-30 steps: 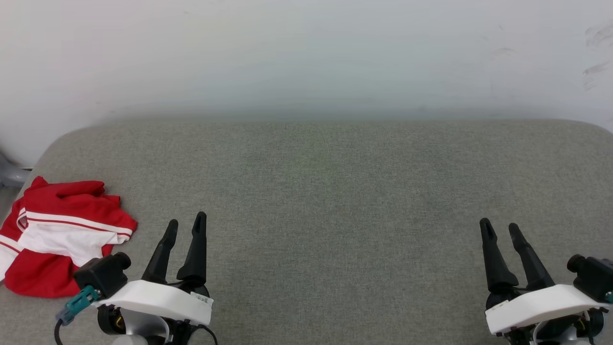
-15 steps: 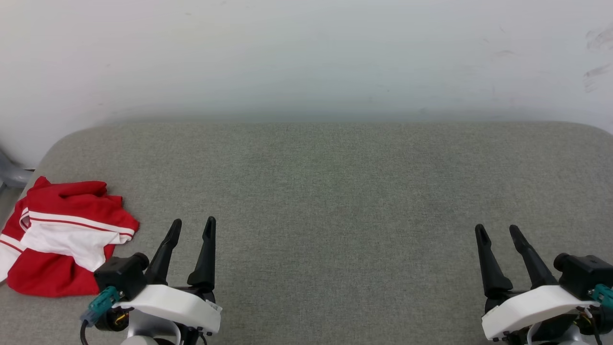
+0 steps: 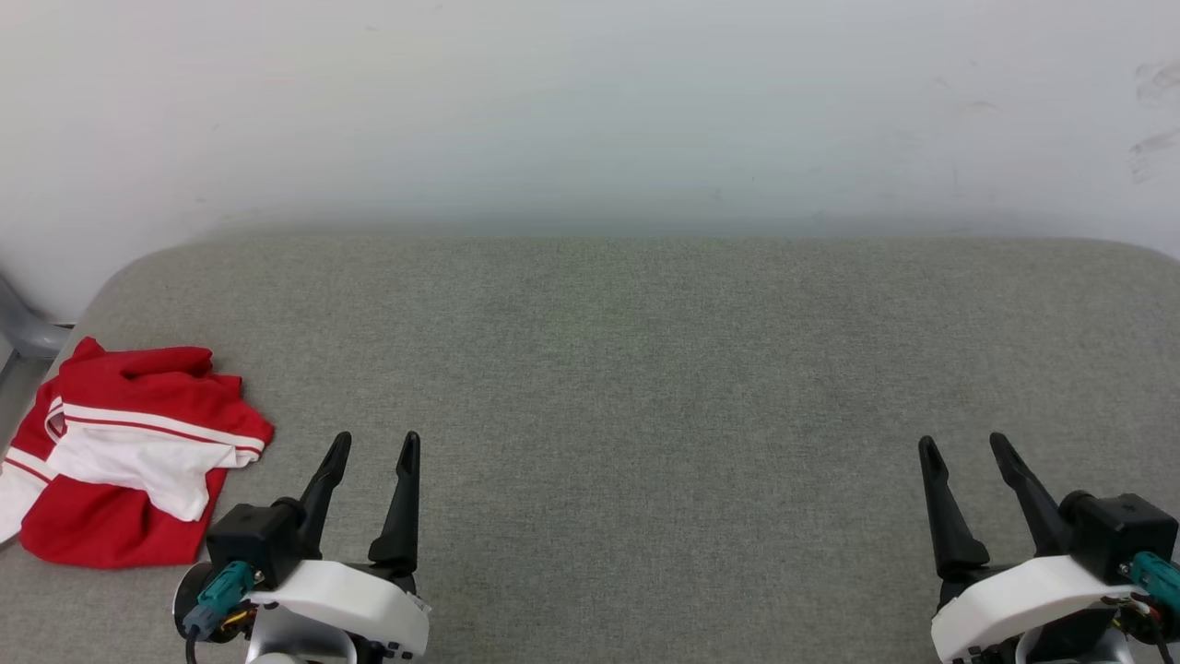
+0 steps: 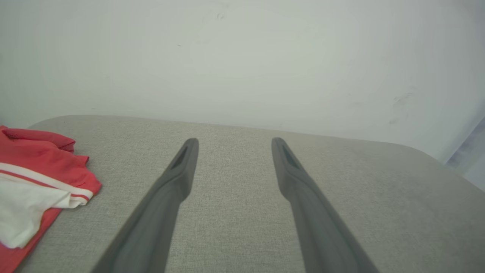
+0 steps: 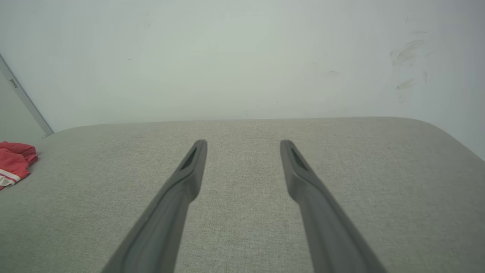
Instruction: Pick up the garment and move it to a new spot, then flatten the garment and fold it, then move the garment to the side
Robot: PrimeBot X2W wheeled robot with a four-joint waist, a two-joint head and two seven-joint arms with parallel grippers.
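The garment (image 3: 129, 452) lies folded in a compact red and white bundle at the left edge of the grey cushioned surface (image 3: 627, 369); its numerals are hidden. It also appears at the left of the left wrist view as the garment (image 4: 34, 178) and small at the far left of the right wrist view as the garment (image 5: 13, 161). My left gripper (image 3: 373, 444) stands open just right of it, apart from the fabric, nothing between its fingers. My right gripper (image 3: 963, 445) is open at the lower right, far from the cloth.
A pale wall (image 3: 590, 111) rises behind the cushion's far edge. A grey metal frame part (image 3: 28, 332) shows beyond the cushion's left edge, next to the bundle. The cushion's corners are rounded, and bare grey fabric stretches between the two grippers.
Both grippers have barely moved at the bottom of the head view. The left one shifted slightly right and its fingers stayed open. The garment lies as before.
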